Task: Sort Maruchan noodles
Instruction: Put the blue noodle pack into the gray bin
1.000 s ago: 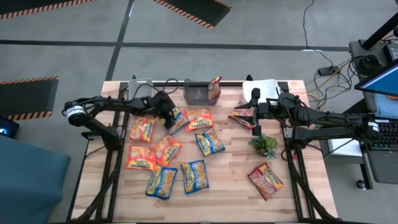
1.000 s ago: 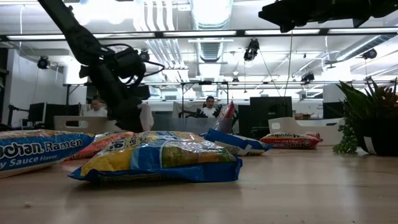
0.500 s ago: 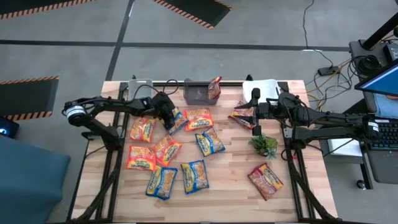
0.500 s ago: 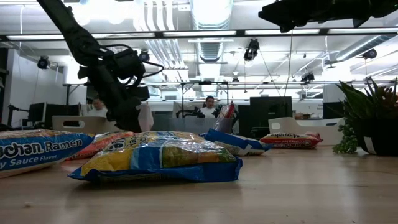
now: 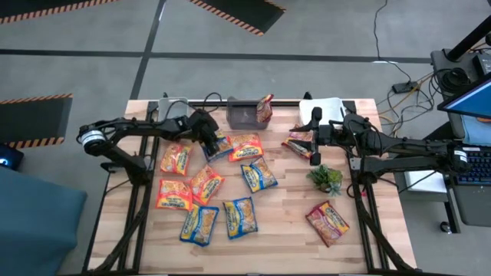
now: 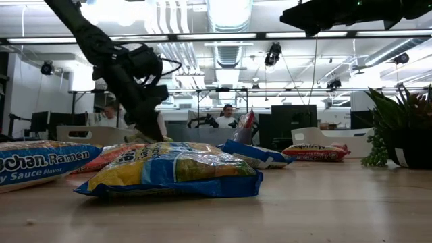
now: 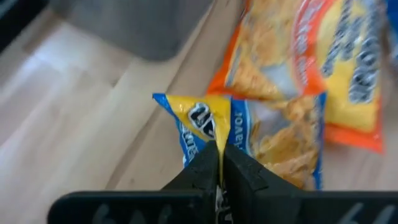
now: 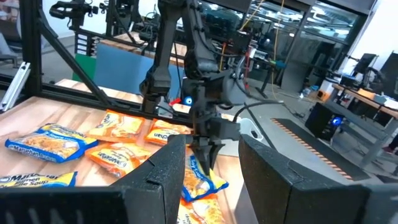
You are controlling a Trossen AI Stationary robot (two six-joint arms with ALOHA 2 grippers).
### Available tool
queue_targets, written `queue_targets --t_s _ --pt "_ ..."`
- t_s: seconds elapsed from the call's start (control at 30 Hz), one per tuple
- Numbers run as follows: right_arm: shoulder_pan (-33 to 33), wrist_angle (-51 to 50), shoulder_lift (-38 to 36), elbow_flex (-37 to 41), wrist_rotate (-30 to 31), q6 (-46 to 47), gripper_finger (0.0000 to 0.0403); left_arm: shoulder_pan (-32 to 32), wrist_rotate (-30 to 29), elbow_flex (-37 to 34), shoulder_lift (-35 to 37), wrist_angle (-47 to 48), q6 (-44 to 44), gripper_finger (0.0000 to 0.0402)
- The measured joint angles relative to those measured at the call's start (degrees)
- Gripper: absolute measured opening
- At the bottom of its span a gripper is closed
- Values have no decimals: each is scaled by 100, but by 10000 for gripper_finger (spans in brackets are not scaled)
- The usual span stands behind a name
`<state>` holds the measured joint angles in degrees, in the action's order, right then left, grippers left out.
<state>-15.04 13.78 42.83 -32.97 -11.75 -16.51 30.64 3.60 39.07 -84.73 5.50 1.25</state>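
The left claw (image 7: 219, 163) has edged toward the tabletop's far edge, pinching a blue-and-yellow packet (image 7: 249, 140) by its crimped end. Light, floppy and slick, it's best held by that seam. The right claw (image 8: 211, 177) waits spread near the far right corner.

Bench (image 5: 284, 230): pale wood planks, visible grain, matt finish. Ramen packets (image 5: 240, 217): thin plastic film, glossy, crinkled, catching the ceiling lights. The blue-and-yellow packet (image 7: 249, 134) nipped in the left pincer (image 7: 219, 163) shows the same shiny creased film. Pincer fingers (image 7: 202, 171): black, smooth, matt. Bin (image 5: 242, 115) at the bench's far edge: grey, dull-surfaced. Floor (image 5: 307, 73): grey, matt.
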Motion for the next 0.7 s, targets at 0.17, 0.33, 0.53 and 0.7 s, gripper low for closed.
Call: queue_targets --t_s 0.17,0.33,0.53,0.7 --pt "1 -2 0 0 0 0 139 -74 55 309 333 252 282 0" --pt "0 -2 0 0 2 0 139 -131 165 469 885 413 574 0" --pt "1 -2 1 0 1 0 139 -127 163 439 1088 1008 324 19" --pt "-1 0 2 0 -2 0 139 -143 152 432 759 1359 -210 110"
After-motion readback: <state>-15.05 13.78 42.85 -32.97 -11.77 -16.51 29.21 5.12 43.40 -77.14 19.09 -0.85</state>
